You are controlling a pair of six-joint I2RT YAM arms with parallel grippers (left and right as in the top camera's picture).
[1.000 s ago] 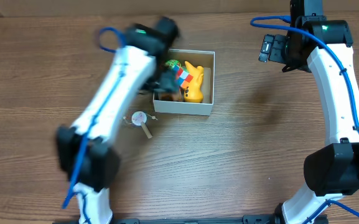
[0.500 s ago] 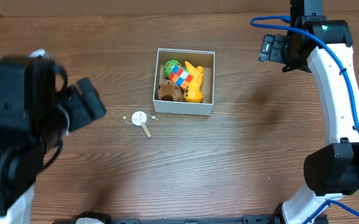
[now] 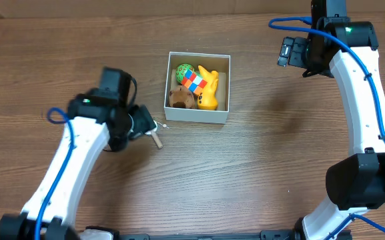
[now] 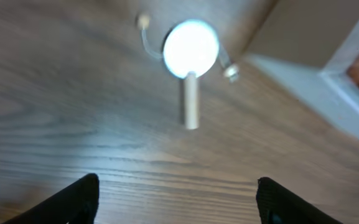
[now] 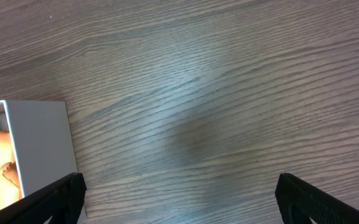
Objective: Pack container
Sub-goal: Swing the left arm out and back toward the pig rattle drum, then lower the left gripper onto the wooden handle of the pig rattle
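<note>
Box: shallow square white-cardboard container [image 3: 197, 115] with a brown floor, opening upward. It has no long axis, and its sides run nearly parallel to the table edges.
Place: ahead and right of the left claw [image 3: 142, 125], well left of the right claw [image 3: 289, 51].
Left claw: fingers spread, empty.
Right claw: spread, empty.
Change: half a second ago the left arm blurred at the table's left edge; the box is unmoved.
Views: the left wrist shows the whole white-disc, wooden-stick rattle [image 4: 190, 50]; overhead shows its stick, one bead on its string and a bit of the disc's edge.

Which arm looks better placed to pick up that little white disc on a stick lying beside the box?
Left. The left fingers are open right by the toy, which lies just ahead of them. The right fingers hang apart, beyond the container on its far side.
</note>
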